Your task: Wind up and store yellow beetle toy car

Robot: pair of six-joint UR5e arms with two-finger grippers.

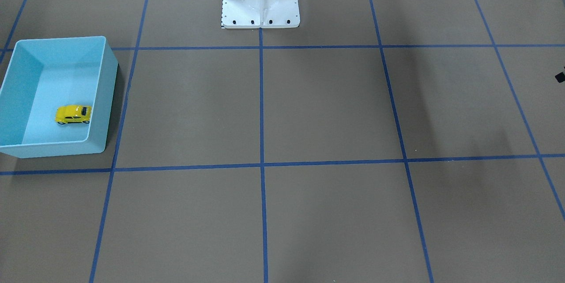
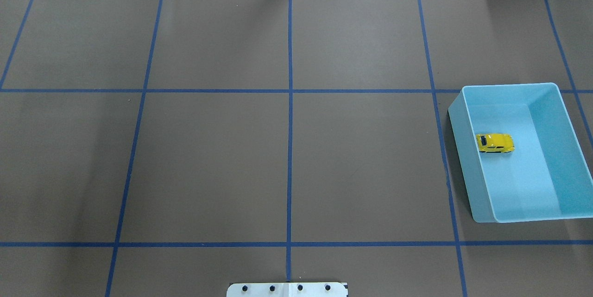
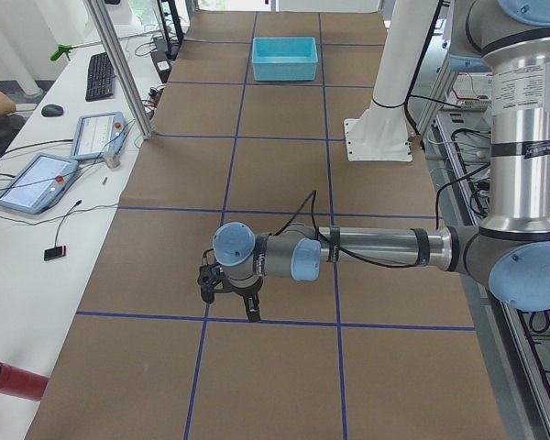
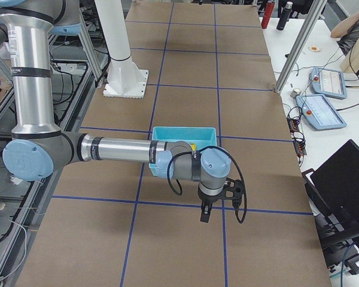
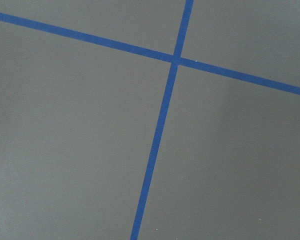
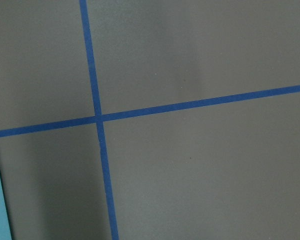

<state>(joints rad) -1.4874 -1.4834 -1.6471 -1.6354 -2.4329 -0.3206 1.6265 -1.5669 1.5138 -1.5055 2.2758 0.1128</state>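
So the yellow toy car (image 2: pixel 495 143) is sitting inside the light blue bin (image 2: pixel 546 102), wheels down on the bin floor. It's parked just beside the long wall that faces the middle of the desk (image 2: pixel 208 162), about halfway along that wall. The bin is out on the robot's right side of the desk, and nothing is touching the car.

Apart from a sliver of the left arm at the front camera's right edge, neither arm shows up in the overhead or front cameras, only the white robot base (image 1: pixel 260 0) and the blue tape grid (image 2: pixel 290 148) on the brown cover.

From the side cameras, the left arm is stretched out low over the desk with the left pincer (image 3: pixel 229 304) pointing down over a tape line, well apart from the bin at the far end. The right pincer (image 4: pixel 218 203) also hangs pointing down over the tape, near the bin but outside it, on the side toward the desk's outer right end. A bit of yellow peeks out behind that arm's forearm.

Both pincers are apart. Both wrist cams show only brown cover and a tape crossing, and the right one also catches a sliver of blue bin in its lower left corner.
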